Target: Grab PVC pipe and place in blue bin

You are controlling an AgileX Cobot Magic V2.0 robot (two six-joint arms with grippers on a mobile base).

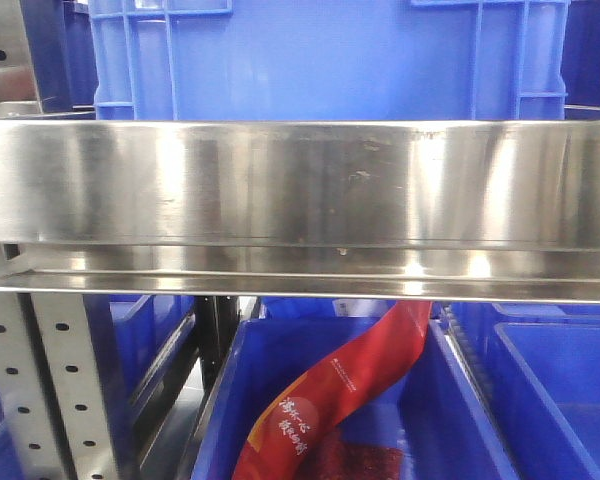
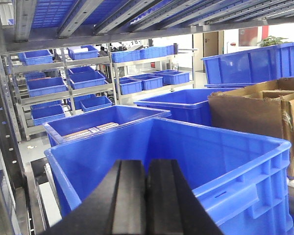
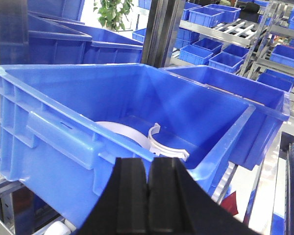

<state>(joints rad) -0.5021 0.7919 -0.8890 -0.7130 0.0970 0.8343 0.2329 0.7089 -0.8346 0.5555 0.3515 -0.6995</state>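
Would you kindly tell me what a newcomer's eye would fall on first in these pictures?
In the front view a shiny steel beam spans the frame, with a red packet slanting in a blue bin beneath it. The right wrist view shows white plastic parts lying inside a big blue crate, just beyond the shut right tool. The left wrist view has a cardboard box at right.
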